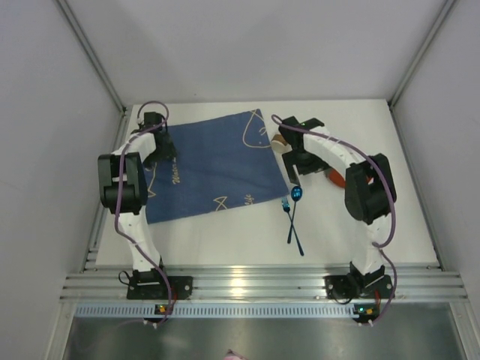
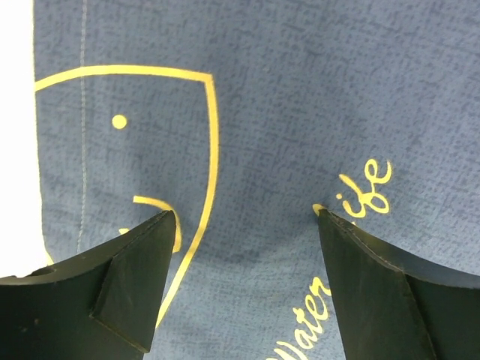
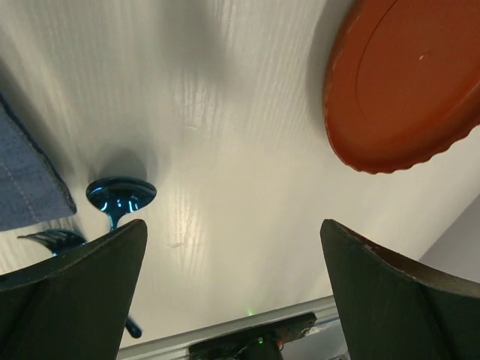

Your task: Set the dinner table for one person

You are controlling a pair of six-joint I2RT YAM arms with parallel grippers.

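Now: both pincers spread wide, nothing in either

The dinner table is the big white top filling the floor of the enclosure, with both arms reaching out over it. On the left, the left gripper hangs low over the dark blue cloth. Its jaws stand wide apart and hold nothing, and yellow line drawings and lettering show on the weave between them. The cloth lies flat and a little askew across the left and middle of the table. At its far right corner sits a small brown-and-white thing, too hidden by the arm to name. Just off the cloth's near right corner lie a shiny blue spoon and a blue fork, their handles crossing on the bare white. Above bare table hangs the right gripper, its jaws also wide and holding nothing. To its right lies an orange plate with a scalloped rim, mostly behind the arm from overhead
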